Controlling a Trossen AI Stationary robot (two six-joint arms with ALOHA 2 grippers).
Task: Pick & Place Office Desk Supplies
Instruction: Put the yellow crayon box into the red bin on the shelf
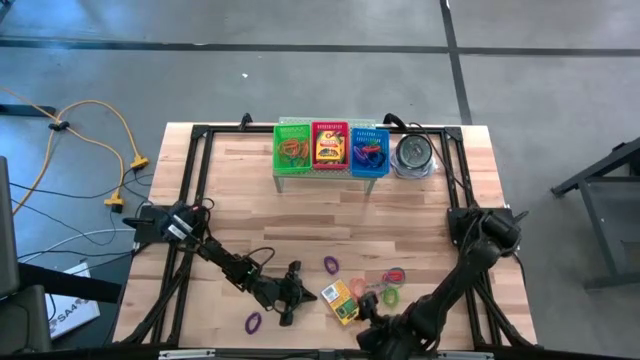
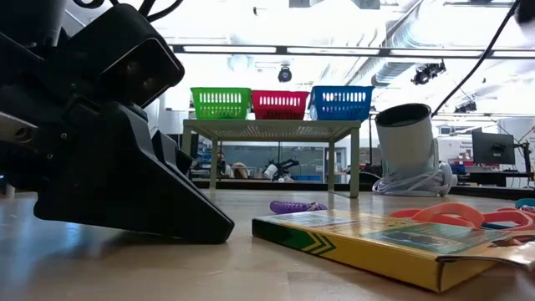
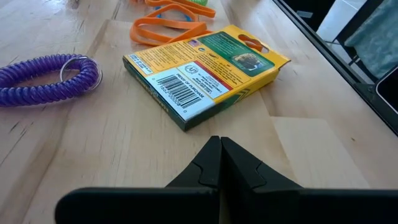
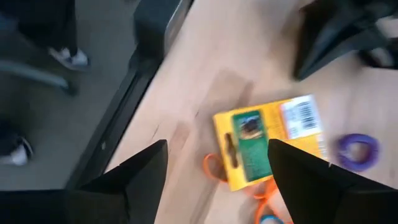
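Observation:
A yellow-and-green crayon box point(image 1: 340, 302) lies flat on the wooden table near its front edge, barcode side up point(image 3: 205, 68). My right gripper point(image 4: 217, 165) hangs open above it, one finger to each side of the box's end point(image 4: 267, 140), clear of it. My left gripper point(image 3: 221, 155) is shut and sits low over the tabletop just left of the box point(image 2: 376, 242), pointing at it and holding nothing. Purple coil loops point(image 1: 331, 264) point(image 1: 253, 322) and orange and red rubber bands point(image 1: 390, 285) lie loose around the box.
At the far edge a small stand carries a green basket point(image 1: 293, 148), a red basket point(image 1: 330, 148) and a blue basket point(image 1: 369, 150), each with supplies inside. A round metal tin point(image 1: 413, 155) stands to their right. The table's front edge runs close behind both grippers.

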